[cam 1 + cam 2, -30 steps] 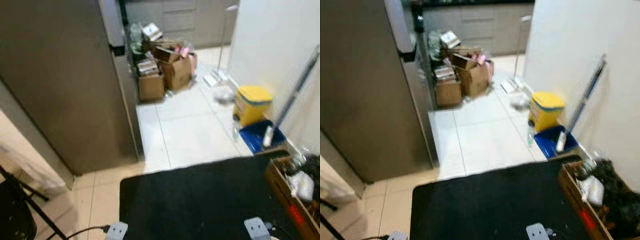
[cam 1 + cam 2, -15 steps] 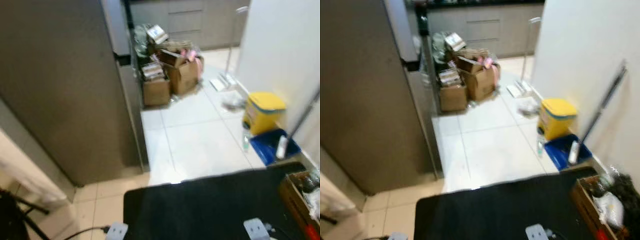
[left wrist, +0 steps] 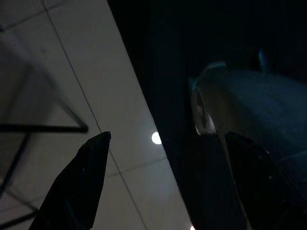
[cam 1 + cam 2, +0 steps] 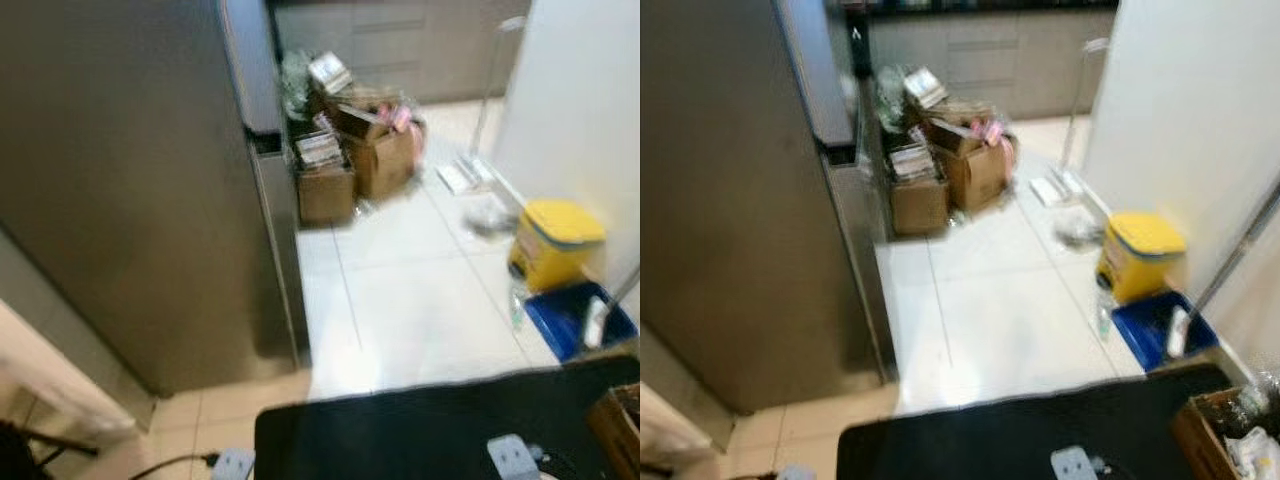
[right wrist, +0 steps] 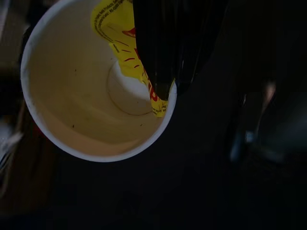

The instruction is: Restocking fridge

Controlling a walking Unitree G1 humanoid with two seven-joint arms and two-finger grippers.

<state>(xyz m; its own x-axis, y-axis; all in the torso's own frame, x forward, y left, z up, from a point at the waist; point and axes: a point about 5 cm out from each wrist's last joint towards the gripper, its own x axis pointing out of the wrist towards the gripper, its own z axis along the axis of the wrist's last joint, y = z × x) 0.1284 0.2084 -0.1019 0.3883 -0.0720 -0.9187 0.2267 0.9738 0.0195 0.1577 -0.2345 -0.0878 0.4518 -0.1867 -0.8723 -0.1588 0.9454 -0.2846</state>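
Note:
A tall grey steel fridge (image 4: 130,200) stands at the left, its side facing me and its front edge (image 4: 275,200) running back along the white tiles. In the right wrist view my right gripper (image 5: 165,88) is shut on the rim of a white paper cup (image 5: 72,91) with a yellow printed paper inside; the cup is otherwise empty. In the left wrist view my left gripper (image 3: 168,182) is open, its black fingers (image 3: 88,177) wide apart over pale floor tiles and a dark mat, holding nothing.
A black mat (image 4: 440,430) lies at my feet. Open cardboard boxes (image 4: 345,160) full of packets stand beyond the fridge. A yellow bin (image 4: 555,240), a blue tray (image 4: 575,320) and a wooden crate (image 4: 1220,440) line the white wall on the right.
The whole picture has slid right and down, so the camera has turned left; the fridge takes up more of the view. Nothing on the floor has moved.

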